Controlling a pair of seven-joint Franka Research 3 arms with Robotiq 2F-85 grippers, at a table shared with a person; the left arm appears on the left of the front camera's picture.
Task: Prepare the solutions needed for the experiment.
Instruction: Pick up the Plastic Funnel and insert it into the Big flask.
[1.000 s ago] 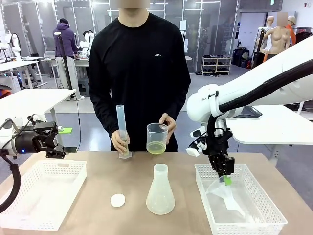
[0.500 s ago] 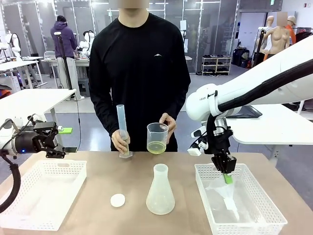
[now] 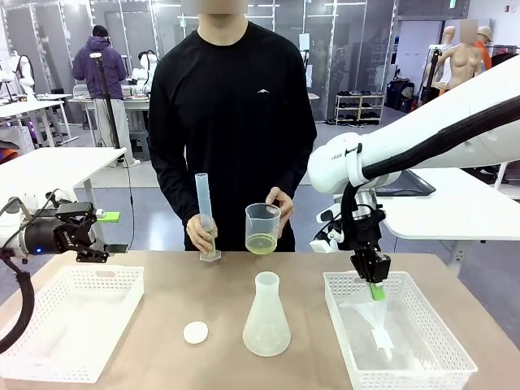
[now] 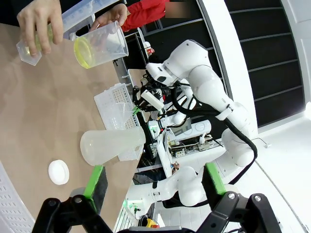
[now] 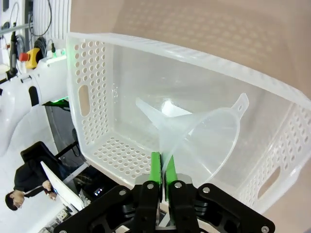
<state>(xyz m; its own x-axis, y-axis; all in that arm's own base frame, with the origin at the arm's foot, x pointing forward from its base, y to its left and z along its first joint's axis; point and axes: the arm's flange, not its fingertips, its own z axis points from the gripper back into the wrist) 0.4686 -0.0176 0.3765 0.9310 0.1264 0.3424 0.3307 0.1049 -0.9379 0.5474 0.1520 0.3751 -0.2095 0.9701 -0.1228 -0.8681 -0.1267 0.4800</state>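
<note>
- Your right gripper (image 3: 374,290) is pinched narrow on the funnel (image 5: 204,141) rim, spout down over the right basket (image 3: 404,277) — my read: it's bound for the flask (image 3: 266,321) mouth.
- The solutions (image 3: 260,243) sit as 2 shallow yellow-green layers, 1 in the cylinder and 1 in the beaker (image 3: 262,221). The person holds it at the far edge beside the cylinder (image 3: 202,213), probably waiting on that funnel.
- Your left gripper (image 4: 154,180) is spread wide and empty, parked left — this leaves the middle free.

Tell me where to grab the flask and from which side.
Take the flask by its narrow neck, just under the flared lip, coming down from above. It stands upright, and its cone body looks too wide and sloped to pinch. Use the open left gripper; the right gripper holds the funnel.
</note>
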